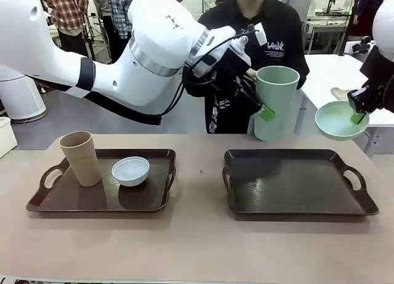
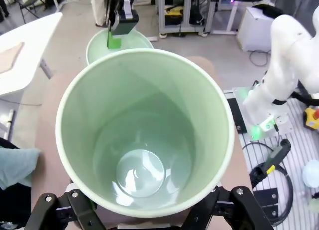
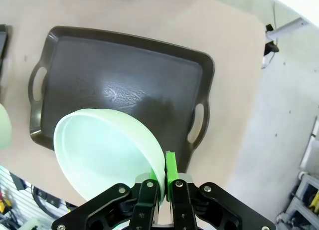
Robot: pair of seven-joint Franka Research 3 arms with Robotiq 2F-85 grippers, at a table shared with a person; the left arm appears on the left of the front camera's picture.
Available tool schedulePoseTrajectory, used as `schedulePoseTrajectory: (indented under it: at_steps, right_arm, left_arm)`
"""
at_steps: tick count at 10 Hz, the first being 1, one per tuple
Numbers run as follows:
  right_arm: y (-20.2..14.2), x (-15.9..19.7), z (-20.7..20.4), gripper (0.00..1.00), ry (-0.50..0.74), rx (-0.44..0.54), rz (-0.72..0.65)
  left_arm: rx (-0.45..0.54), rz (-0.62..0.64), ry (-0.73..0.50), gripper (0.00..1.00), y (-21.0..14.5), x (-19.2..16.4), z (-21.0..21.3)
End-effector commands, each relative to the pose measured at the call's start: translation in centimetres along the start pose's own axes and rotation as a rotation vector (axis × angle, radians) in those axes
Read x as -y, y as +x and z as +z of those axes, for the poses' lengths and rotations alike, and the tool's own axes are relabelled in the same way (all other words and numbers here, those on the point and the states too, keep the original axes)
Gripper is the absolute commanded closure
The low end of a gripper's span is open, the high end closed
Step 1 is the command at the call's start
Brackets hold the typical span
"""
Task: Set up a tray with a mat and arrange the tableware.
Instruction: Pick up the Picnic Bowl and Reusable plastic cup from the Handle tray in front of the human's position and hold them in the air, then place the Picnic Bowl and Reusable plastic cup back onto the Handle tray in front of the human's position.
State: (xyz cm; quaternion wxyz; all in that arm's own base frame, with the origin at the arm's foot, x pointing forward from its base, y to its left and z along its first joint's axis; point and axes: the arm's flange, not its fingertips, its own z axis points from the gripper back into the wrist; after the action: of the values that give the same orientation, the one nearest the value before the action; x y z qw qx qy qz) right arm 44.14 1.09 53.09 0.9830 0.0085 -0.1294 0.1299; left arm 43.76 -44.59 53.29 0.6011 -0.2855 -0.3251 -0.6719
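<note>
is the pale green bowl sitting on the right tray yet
No, the right gripper holds the pale green bowl by its rim, lifted in the air off the right tray.

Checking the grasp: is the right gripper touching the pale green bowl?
Touching. The right wrist view shows the right gripper shut on the rim of the pale green bowl, with a green pad pressed to its wall.

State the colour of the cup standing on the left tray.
The cup is tan; the front view shows it best.
</note>
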Motion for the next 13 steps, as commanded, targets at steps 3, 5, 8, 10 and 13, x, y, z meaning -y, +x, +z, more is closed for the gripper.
schedulePoseTrajectory:
  at_steps: [3,5,8,10,13]
  right_arm:
    - [1.01,0.17,-0.45,1.0,0.002,0.0,-0.005]
    - [1.01,0.17,-0.45,1.0,0.002,0.0,-0.005]
    - [1.01,0.17,-0.45,1.0,0.002,0.0,-0.005]
    - [1.01,0.17,-0.45,1.0,0.002,0.0,-0.005]
    - [1.01,0.17,-0.45,1.0,0.002,0.0,-0.005]
  left_arm:
    - [0.015,-0.001,-0.003,1.0,0.1,-0.3,-0.09]
    - [0.015,-0.001,-0.003,1.0,0.1,-0.3,-0.09]
    - [0.015,-0.001,-0.003,1.0,0.1,-0.3,-0.09]
    - [0.015,-0.001,-0.003,1.0,0.1,-0.3,-0.09]
    - [0.015,-0.001,-0.003,1.0,0.1,-0.3,-0.09]
